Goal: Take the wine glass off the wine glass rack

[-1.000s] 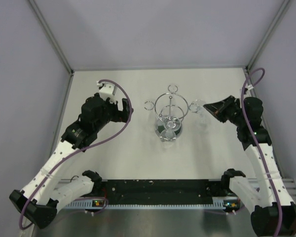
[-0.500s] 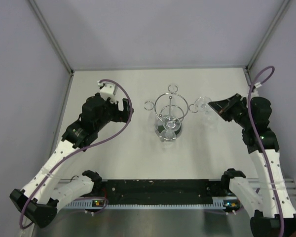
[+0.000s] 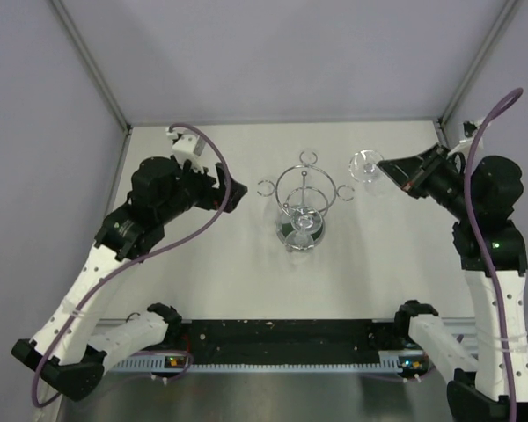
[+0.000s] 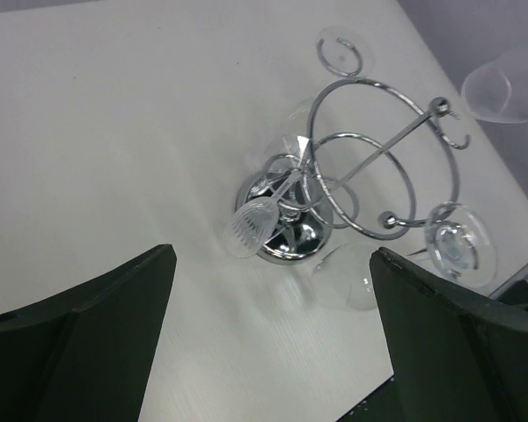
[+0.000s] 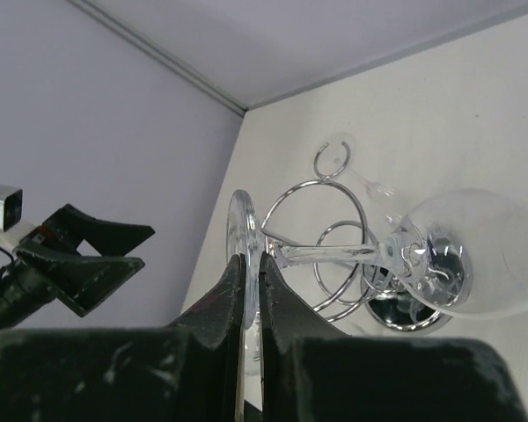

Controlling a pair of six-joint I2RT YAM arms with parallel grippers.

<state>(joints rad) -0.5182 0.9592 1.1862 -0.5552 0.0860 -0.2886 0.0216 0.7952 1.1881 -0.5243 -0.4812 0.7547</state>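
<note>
In the right wrist view the frame's right edge is cutting off part of the wine glass (image 5: 458,255) bowl, and the right gripper (image 5: 249,264) is hiding the lower half of its foot. From above, that gripper is covering part of its foot. In the left wrist view the bottom edge is cropping the fingers of the left gripper (image 4: 271,253), and a blurred bowl (image 4: 502,83) is running off the right edge.
</note>
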